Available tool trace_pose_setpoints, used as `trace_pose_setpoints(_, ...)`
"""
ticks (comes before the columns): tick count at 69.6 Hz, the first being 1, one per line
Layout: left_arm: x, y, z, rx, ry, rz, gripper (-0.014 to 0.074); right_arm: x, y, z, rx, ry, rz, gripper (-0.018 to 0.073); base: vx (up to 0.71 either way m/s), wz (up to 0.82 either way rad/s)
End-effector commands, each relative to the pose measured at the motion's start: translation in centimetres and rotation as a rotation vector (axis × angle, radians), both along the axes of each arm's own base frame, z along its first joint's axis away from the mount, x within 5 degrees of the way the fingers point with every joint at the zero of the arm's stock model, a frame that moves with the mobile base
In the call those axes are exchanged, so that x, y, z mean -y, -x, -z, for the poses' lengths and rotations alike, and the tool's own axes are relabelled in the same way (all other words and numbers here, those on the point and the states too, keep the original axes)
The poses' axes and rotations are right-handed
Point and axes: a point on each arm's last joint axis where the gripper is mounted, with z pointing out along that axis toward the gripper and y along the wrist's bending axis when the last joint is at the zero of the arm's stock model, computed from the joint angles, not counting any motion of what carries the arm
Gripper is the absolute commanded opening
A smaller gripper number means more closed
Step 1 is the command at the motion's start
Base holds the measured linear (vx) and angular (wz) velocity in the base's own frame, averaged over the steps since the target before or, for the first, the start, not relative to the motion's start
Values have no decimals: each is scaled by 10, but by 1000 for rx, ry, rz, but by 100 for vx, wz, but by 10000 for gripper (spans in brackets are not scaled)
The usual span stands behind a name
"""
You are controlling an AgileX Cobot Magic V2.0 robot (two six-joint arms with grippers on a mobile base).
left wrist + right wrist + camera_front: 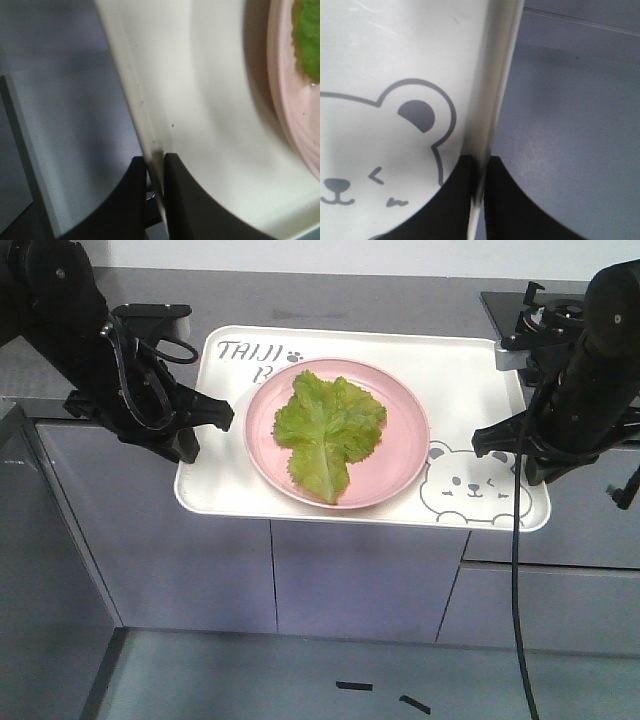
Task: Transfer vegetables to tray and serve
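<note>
The stiff tray (470,380) is clamped at opposite side rims by the left gripper (156,165) and right gripper (480,165); its plate (400,455) of limp lettuce (325,425) probably slides easily.

In your front view the plate (405,435) covers the second word of the lettering (250,352) on the tray (470,370); you can read only its first letter. Two dark marks (354,685) on the floor are too small to identify. Your left wrist view shows the lettuce (310,40) only as a blurred green sliver cut by the right edge, and the left hand (156,159) runs off the bottom. Your right wrist view cuts the bear face (380,165) at the left and bottom, and the right hand (481,159) at the bottom.
</note>
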Motion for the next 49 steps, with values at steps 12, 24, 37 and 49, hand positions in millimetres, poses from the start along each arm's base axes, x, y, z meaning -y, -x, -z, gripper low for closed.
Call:
trace_pose_setpoints(12,17,13,-39,124,193,39,-6,-13,6,-31,137,-106,-51,-10,4,-3)
trace_pose_setpoints(24,17,13,-39,124,193,39,-6,-13,6,-31,137,-106,-51,-10,4,1)
trace_pose_setpoints(37,17,13,-39,124,193,39,-6,-13,6,-31,137,-106,-51,-10,3,1)
trace_pose_setpoints(49,17,13,-39,124,193,39,-6,-13,6,-31,137,-106,-51,-10,4,1)
